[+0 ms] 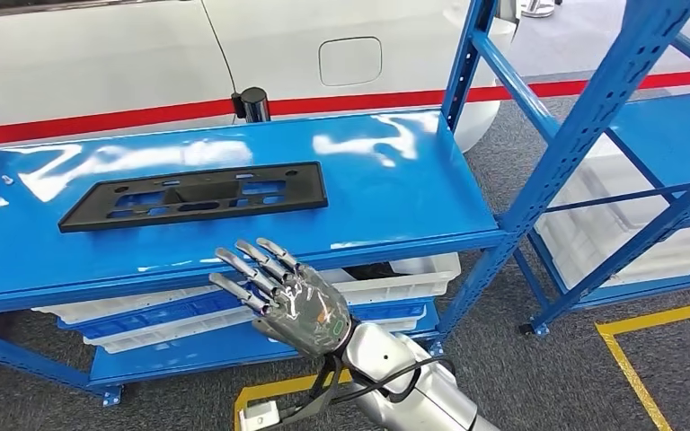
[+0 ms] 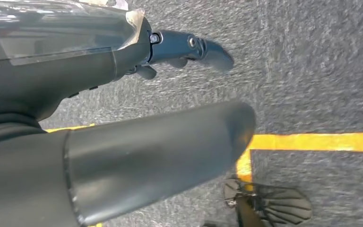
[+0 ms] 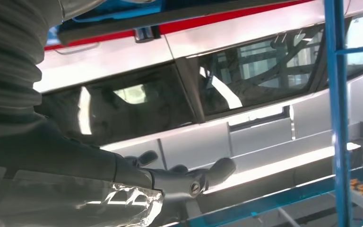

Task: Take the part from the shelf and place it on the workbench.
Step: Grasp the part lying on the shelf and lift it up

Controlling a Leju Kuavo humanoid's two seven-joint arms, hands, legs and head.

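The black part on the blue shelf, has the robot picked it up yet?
Not yet. Nothing looks done: the black part lies flat on the blue shelf. The right hand is raised in front of the shelf, fingers spread, holding nothing. Left to do: grasp the part, lift it, and carry it to the workbench.

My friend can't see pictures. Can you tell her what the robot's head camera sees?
A flat black part lies on a shiny blue shelf. The robot's right hand hovers in front of the shelf's edge, fingers apart, holding nothing. A white car stands behind the shelf.
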